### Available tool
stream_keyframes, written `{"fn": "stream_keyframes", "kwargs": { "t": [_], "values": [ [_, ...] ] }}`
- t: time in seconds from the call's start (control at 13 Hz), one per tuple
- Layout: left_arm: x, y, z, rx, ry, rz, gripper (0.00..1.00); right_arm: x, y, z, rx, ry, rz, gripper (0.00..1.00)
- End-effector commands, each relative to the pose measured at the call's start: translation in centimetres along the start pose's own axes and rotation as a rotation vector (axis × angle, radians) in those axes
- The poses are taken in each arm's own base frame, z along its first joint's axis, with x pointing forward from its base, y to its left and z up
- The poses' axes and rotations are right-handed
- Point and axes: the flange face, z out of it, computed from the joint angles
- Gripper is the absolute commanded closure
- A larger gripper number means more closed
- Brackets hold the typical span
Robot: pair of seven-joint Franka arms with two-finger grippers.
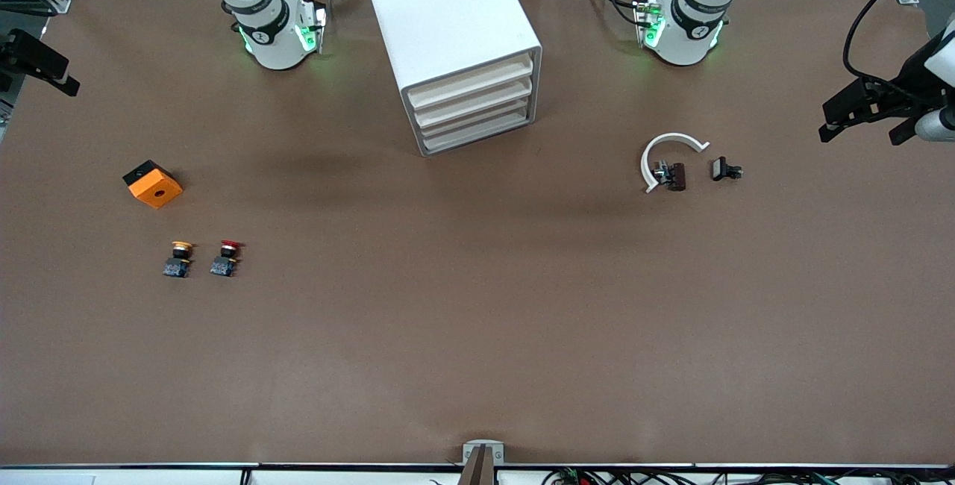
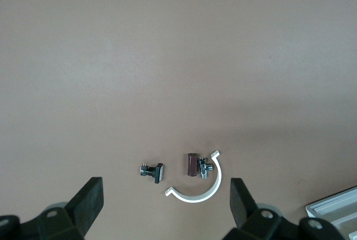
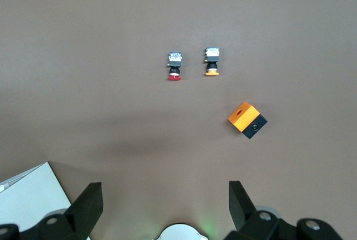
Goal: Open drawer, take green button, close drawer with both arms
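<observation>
The left gripper (image 2: 165, 184) hangs wide open and empty, high over the table (image 1: 477, 306) at about 2 o'clock, counting the front camera as 6 o'clock. Under it lie a white clip (image 2: 196, 190), a brown part (image 2: 192, 164) inside the clip's curve, and a small black bolt (image 2: 152, 171) just beside it. The right gripper (image 3: 165, 187) also hangs wide open and empty, at about 10 o'clock. The orange box (image 3: 247, 120) sits at 9 o'clock, and the red button (image 3: 174, 65) and yellow button (image 3: 211, 61) stand side by side at 8 o'clock. The cabinet (image 1: 448, 15) stands at 12 o'clock with all its drawers (image 1: 474, 101) pushed in. The green button cannot be seen.
</observation>
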Motion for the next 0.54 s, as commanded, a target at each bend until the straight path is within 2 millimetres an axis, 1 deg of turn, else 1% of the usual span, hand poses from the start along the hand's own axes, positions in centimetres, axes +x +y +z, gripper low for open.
{"fn": "stream_keyframes", "kwargs": {
  "t": [0.0, 0.31, 0.38, 0.46],
  "values": [
    [0.0, 0.1, -0.2, 0.001, -0.009, -0.009, 0.00, -0.7, 0.0, -0.1, 0.000, 0.011, -0.011, 0.00],
    [0.1, -0.5, 0.4, -0.002, -0.021, -0.017, 0.00, -0.6, 0.0, -0.2, 0.000, 0.017, -0.011, 0.00],
    [0.3, -0.7, 1.0, -0.007, -0.033, -0.024, 0.00, -0.6, 0.1, -0.3, 0.000, 0.019, -0.009, 0.00],
    [0.6, -1.7, 1.6, -0.014, -0.043, -0.047, 0.00, -0.5, 0.1, -0.2, 0.000, 0.019, -0.009, 0.00]
  ]
}}
